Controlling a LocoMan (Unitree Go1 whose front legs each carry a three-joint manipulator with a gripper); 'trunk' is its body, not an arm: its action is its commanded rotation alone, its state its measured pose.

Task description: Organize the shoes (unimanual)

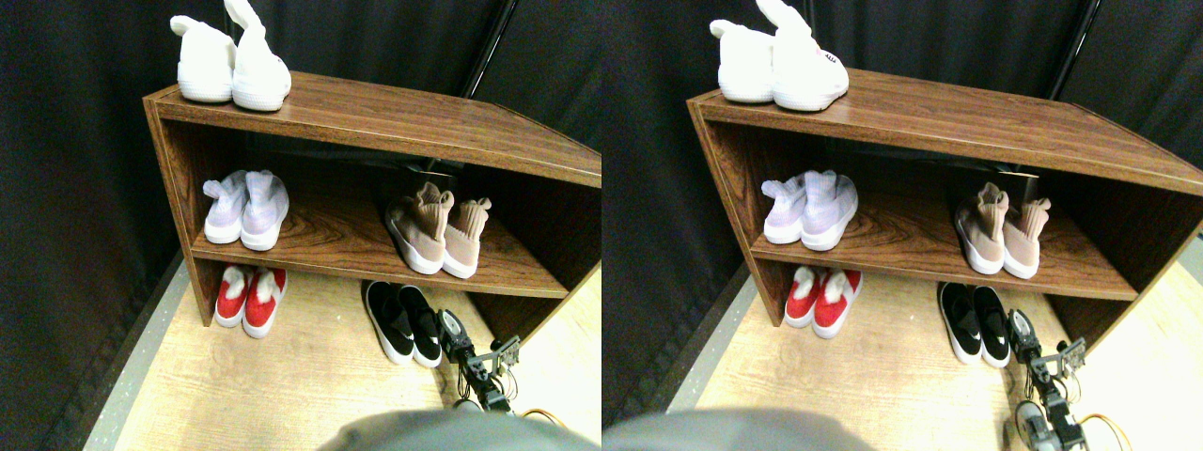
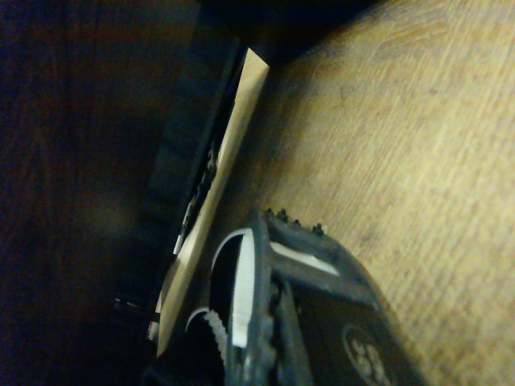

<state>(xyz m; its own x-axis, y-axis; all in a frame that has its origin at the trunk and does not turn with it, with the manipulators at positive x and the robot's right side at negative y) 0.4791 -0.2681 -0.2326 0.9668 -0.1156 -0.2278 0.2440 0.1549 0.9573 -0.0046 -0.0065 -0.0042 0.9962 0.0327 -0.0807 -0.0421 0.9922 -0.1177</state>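
A: Where's my pincer (image 1: 455, 331)?
B: On the floor (image 1: 282, 385), just beside the two black slip-ons (image 1: 404, 321). I can't tell its jaw gap.
A: Counts?
B: Two tan sneakers (image 1: 437, 235) above it on the shelf (image 1: 357, 240); farther off, two lavender sneakers (image 1: 246, 209), two red slippers (image 1: 250, 298), two white slippers (image 1: 232, 64) on top.
A: Wrist view?
B: Dark, blurred.

Wooden shelf (image 1: 376, 117), black curtain (image 1: 75, 188), pale floor (image 1: 282, 385)

Right manipulator (image 1: 475, 357) low at lower right, reaching forward, wrist bent
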